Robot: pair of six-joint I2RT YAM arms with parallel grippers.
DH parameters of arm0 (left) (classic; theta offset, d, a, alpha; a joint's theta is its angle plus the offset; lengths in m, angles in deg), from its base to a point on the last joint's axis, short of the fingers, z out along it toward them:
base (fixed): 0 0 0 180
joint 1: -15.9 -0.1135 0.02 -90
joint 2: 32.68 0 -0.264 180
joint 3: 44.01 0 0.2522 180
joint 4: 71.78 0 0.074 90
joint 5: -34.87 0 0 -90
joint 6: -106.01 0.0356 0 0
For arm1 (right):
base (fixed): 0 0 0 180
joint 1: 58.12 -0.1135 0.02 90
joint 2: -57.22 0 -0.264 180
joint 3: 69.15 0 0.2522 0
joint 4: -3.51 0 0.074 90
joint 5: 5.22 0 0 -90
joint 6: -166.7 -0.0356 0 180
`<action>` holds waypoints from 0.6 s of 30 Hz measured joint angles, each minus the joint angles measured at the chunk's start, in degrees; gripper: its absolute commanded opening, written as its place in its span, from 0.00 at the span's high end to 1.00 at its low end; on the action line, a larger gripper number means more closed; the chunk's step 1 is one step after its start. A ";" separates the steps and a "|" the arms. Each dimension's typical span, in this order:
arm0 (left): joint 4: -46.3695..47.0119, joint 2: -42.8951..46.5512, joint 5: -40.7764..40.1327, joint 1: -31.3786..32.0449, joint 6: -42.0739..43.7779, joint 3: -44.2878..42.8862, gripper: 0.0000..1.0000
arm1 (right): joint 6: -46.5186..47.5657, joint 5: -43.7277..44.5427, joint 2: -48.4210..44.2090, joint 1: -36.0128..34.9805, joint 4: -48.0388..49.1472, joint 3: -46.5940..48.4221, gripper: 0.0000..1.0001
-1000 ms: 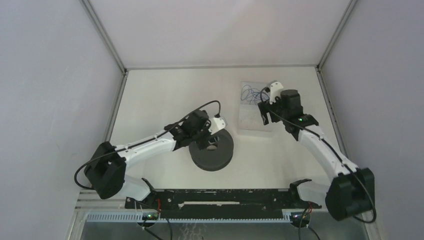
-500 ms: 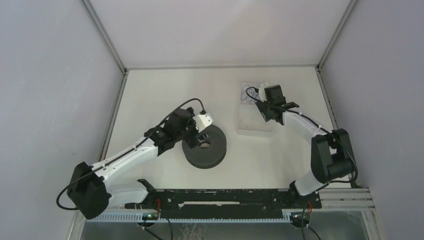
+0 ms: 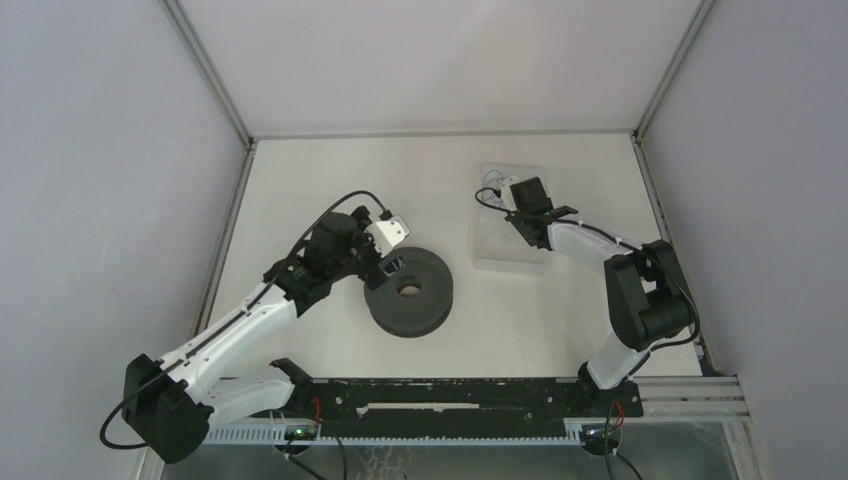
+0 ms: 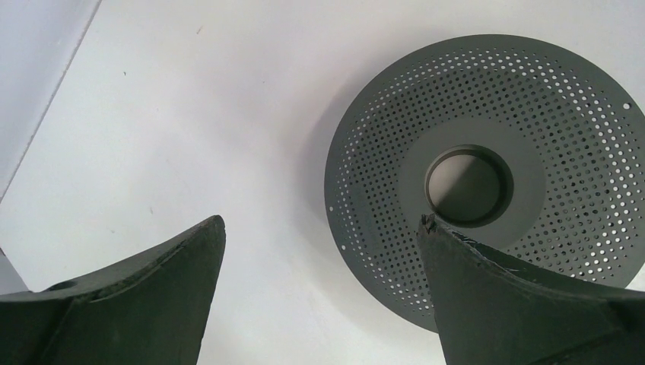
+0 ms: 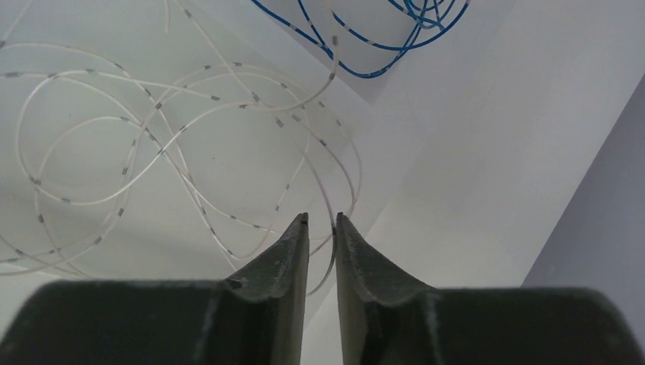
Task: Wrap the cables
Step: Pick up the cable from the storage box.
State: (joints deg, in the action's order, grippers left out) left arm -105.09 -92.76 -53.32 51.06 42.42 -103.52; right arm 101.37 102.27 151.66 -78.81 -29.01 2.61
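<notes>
Right wrist view only: right gripper (image 5: 322, 220) narrowly apart astride a strand of cables (image 5: 333, 70); left gripper (image 4: 323, 220) wide apart.

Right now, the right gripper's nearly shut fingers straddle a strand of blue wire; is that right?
Not quite: the strand is the whitish cable, not the blue wire, which lies beyond the right gripper; the right wrist view shows it.
</notes>
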 measured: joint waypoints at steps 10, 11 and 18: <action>-0.15 3.04 0.04 -2.71 -0.63 0.00 0.00 | 0.70 -2.10 -2.43 -0.04 -5.38 5.92 1.00; -0.09 3.54 0.20 -3.39 -0.92 0.00 0.00 | 0.63 -3.58 -4.35 -0.04 -6.93 6.97 1.00; 0.11 6.29 6.38 -13.35 -5.55 -1.86 0.00 | -2.01 -20.24 -22.82 -0.09 -14.91 25.81 1.00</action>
State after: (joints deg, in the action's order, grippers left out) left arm -104.98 -86.46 -46.94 37.71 36.87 -105.38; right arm 99.36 82.03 128.84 -78.90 -43.92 28.42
